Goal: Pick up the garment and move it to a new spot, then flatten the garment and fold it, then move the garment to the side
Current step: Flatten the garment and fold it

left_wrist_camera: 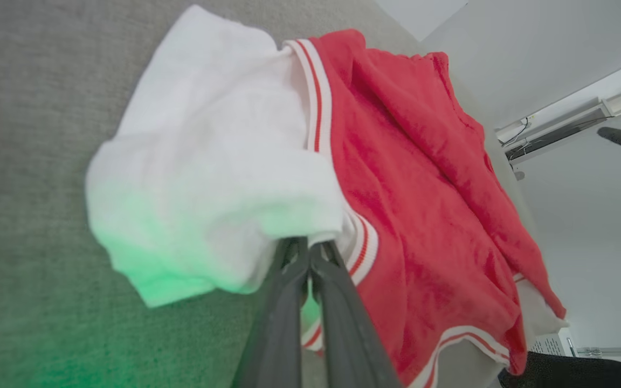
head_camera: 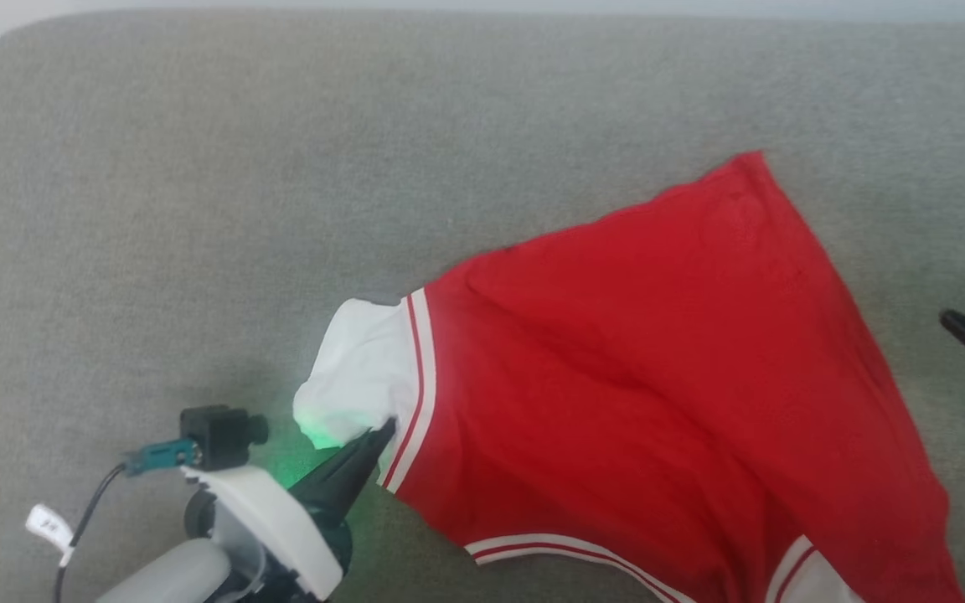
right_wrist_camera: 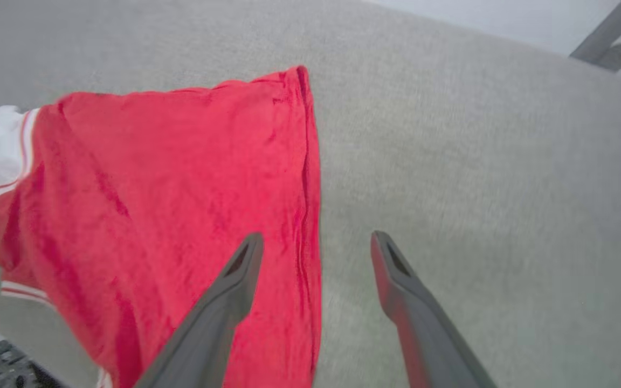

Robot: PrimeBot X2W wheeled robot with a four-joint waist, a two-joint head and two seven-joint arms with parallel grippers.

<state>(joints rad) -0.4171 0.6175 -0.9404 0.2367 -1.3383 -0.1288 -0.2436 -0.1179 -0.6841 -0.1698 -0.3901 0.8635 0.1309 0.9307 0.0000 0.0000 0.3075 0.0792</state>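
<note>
Garment (head_camera: pixel 658 377) lies spread on the grey upholstered surface (head_camera: pixel 198 209), right of centre in the head view. Its red body is mostly flat with a few shallow creases, and 1 red corner points toward the far side. 1 white sleeve (head_camera: pixel 357 368) sits at the garment's left end, bunched and lifted a little off the surface. A 2nd white sleeve (head_camera: pixel 817 578) is cut off by the lower edge of the head view. White-and-red striped trim (head_camera: pixel 420 377) runs along the sleeve seam and along the near hem. Left tool (head_camera: pixel 382 431): its 2 dark fingers are pressed together, clamped on the garment's edge just under the white sleeve, beside the striped trim. The left wrist view confirms cloth pinched at the tips. A green glow falls on the sleeve's lower part and on the surface next to this tool. A small black camera (head_camera: pixel 219 435) with a teal plug sits on the left wrist, with a white tag (head_camera: pixel 47 526) hanging from its cable. Right tool (right_wrist_camera: pixel 316 242): fingers stand wide apart and hold nothing. In the right wrist view 1 finger lines up over red cloth and the other over bare grey surface, on either side of the garment's right edge. In the head view this tool is off that edge, not touching the cloth.
</note>
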